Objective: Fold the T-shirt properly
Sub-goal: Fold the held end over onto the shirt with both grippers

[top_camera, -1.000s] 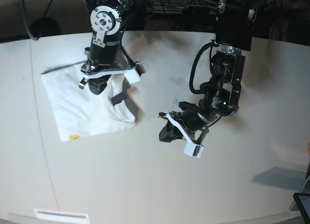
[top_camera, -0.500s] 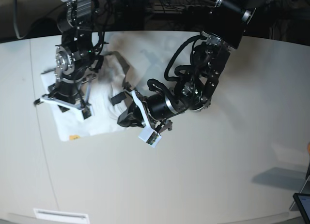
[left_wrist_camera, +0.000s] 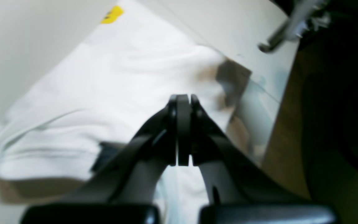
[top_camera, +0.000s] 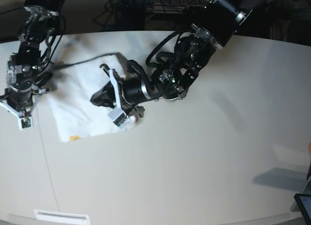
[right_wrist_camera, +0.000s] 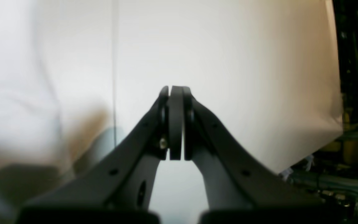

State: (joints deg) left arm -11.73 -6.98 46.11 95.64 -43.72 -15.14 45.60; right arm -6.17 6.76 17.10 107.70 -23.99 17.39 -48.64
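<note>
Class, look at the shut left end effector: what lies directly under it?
Under the left end effector lies the folded white T-shirt, resting on the pale table. A small yellow mark shows near one corner. The end effector does not touch the shirt.

Your T-shirt [top_camera: 80, 106] lies folded into a rough white rectangle at the table's left side, plain back up. You can see a small yellow bit of print at its near corner. Its right edge is bunched into thick rolled folds [left_wrist_camera: 42, 146], and part of it is hidden under the arm.
</note>
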